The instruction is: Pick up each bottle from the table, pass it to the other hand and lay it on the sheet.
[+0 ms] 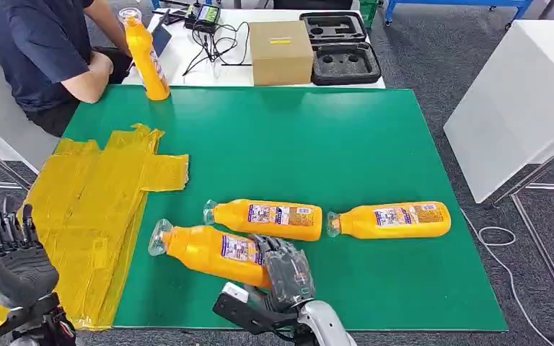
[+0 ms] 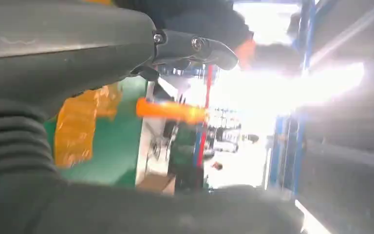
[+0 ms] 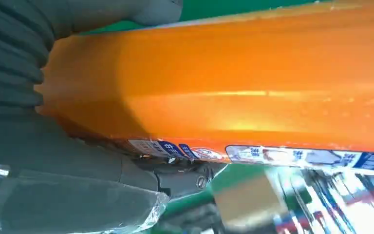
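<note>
Head view: right hand (image 1: 283,268) grips nearest bottle (image 1: 209,250); right wrist view, label close-up

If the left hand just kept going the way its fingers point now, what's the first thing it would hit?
The left hand is raised with its fingers pointing up and away over the yellow sheet. Its wrist view looks toward the upright bottle at the mat's far edge; nothing nearer seems in the way, though depth is unclear.

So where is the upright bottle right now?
In the head view, the upright bottle stands at the green mat's far left corner, beside the seated person's arm.
</note>
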Available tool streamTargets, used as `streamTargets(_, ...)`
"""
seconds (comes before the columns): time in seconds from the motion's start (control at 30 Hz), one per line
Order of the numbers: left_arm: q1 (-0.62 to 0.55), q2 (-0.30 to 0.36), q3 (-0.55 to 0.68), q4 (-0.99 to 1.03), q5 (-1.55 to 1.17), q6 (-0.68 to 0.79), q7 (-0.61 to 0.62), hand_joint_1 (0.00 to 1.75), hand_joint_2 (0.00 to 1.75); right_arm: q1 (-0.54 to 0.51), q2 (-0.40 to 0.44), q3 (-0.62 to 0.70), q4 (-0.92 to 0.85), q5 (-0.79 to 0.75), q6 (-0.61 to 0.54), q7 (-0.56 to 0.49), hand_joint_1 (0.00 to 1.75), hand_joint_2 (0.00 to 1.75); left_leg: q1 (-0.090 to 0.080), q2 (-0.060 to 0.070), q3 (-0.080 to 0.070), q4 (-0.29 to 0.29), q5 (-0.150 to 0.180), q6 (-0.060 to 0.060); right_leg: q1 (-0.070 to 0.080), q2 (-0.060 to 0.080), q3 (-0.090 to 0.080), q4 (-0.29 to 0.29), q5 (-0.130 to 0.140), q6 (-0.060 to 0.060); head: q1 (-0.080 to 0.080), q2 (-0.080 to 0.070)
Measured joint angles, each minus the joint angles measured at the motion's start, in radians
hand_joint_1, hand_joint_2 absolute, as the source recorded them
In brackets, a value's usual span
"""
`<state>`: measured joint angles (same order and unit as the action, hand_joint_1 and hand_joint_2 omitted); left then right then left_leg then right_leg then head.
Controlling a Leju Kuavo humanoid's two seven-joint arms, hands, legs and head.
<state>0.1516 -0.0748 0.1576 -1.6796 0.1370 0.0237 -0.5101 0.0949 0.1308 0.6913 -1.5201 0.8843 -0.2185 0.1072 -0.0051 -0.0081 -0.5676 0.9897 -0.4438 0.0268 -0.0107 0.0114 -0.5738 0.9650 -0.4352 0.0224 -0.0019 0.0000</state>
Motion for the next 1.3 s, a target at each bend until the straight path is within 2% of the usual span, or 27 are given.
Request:
streamTargets(0.27, 0.068, -0.038, -0.099, -0.045, 0.024, -0.090, 0.015, 0.00, 1.75, 0.013, 0.014, -0.007, -0.098, 0.044, -0.089, -0.073, 1.75, 1.75, 0.000, 0.000, -0.002, 0.000, 0.000, 0.000, 0.000, 0.000, -0.001, 0.000, 0.000, 0.000, 0.000, 0.000)
streamTargets(0.33, 0.093, -0.050, -0.123, -0.074, 0.032, -0.090, 0.011, 0.00, 1.75, -0.002, 0.021, -0.005, -0.100, 0.062, -0.100, -0.076, 1.75, 1.75, 0.000, 0.000, -0.002, 0.000, 0.000, 0.000, 0.000, 0.000, -0.001, 0.000, 0.000, 0.000, 0.000, 0.000)
streamTargets(0.47, 0.127, -0.056, -0.174, -0.119, 0.033, -0.065, 0.011, 0.00, 1.75, -0.047, 0.045, -0.005, -0.085, 0.066, -0.195, -0.087, 1.75, 1.75, 0.000, -0.001, -0.001, 0.000, 0.000, 0.000, 0.000, -0.001, -0.001, 0.000, 0.000, 0.000, 0.000, 0.000)
streamTargets(0.63, 0.138, -0.059, -0.211, -0.138, 0.034, -0.055, 0.009, 0.00, 1.75, -0.071, 0.061, -0.005, -0.067, 0.063, -0.214, -0.090, 1.75, 1.75, 0.000, -0.001, -0.001, 0.000, 0.000, 0.000, 0.000, -0.001, -0.001, 0.000, 0.000, 0.000, 0.000, 0.000)
streamTargets(0.77, 0.122, -0.059, -0.249, -0.134, 0.085, -0.070, 0.014, 0.00, 1.75, -0.126, 0.082, -0.007, -0.020, 0.047, -0.281, -0.105, 1.75, 1.75, 0.000, 0.000, -0.001, 0.000, 0.000, 0.000, 0.000, 0.000, -0.001, 0.000, 0.000, 0.000, 0.000, 0.000)
streamTargets(0.93, 0.074, -0.073, -0.304, -0.113, 0.139, -0.065, 0.025, 0.00, 1.75, -0.219, 0.142, -0.007, 0.098, 0.069, -0.278, -0.108, 1.75, 1.75, 0.000, -0.001, -0.001, 0.000, 0.001, 0.000, 0.000, -0.001, 0.000, 0.000, 0.001, 0.001, 0.000, 0.000)
streamTargets(1.3, 0.069, -0.082, -0.333, -0.112, 0.189, -0.070, 0.044, 0.00, 1.75, -0.270, 0.183, 0.011, 0.211, 0.098, -0.263, -0.102, 1.75, 1.75, 0.000, -0.001, -0.002, 0.000, 0.000, 0.000, 0.000, -0.001, -0.001, 0.000, 0.000, 0.001, 0.000, 0.000)
